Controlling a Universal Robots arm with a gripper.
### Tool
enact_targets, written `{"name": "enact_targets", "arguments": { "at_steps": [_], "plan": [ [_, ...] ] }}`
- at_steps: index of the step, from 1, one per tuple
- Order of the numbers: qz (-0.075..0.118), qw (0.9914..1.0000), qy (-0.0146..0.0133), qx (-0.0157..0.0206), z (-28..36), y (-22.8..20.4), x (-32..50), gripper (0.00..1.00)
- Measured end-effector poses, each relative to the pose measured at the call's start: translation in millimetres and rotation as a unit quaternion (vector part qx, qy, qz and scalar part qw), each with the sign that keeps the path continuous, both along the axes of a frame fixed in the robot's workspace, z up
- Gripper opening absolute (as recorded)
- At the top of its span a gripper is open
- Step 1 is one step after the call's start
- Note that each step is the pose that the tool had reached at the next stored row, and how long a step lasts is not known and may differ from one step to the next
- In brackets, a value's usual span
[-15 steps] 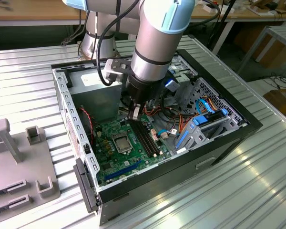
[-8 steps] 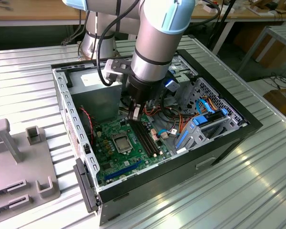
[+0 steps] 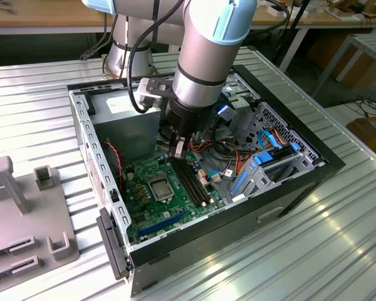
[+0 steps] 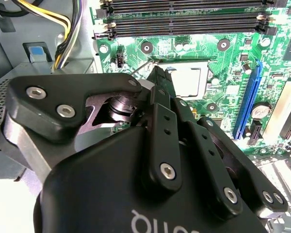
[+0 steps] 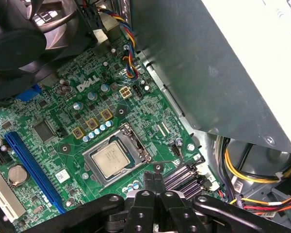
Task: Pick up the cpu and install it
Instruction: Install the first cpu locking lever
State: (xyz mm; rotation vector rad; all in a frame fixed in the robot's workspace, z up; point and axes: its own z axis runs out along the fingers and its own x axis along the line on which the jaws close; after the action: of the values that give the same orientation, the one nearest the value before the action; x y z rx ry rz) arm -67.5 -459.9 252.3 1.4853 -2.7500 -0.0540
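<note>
Exterior view frames the whole open computer case (image 3: 313,164) lying on a ribbed metal table (image 3: 44,119), with the arm reaching down into it. The green motherboard (image 3: 169,197) sits on the case floor. The first wrist view shows the grey power supply box (image 5: 223,63) and the fan (image 5: 24,39). The gripper (image 5: 154,180) hangs with its jaws pressed together, holding nothing, above the memory slots (image 3: 193,180). The cpu (image 5: 110,159) lies in its socket (image 5: 117,154), at about ten o'clock from the fingertips there.
</note>
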Motion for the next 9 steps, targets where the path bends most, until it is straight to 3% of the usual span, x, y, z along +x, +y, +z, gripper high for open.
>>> {"name": "enact_targets", "arguments": {
  "at_steps": [9],
  "plan": [
    [0.000, 1.00000, 0.0000, 0.0000, 0.0, 0.0, 7.3, 0.11]
  ]
}}
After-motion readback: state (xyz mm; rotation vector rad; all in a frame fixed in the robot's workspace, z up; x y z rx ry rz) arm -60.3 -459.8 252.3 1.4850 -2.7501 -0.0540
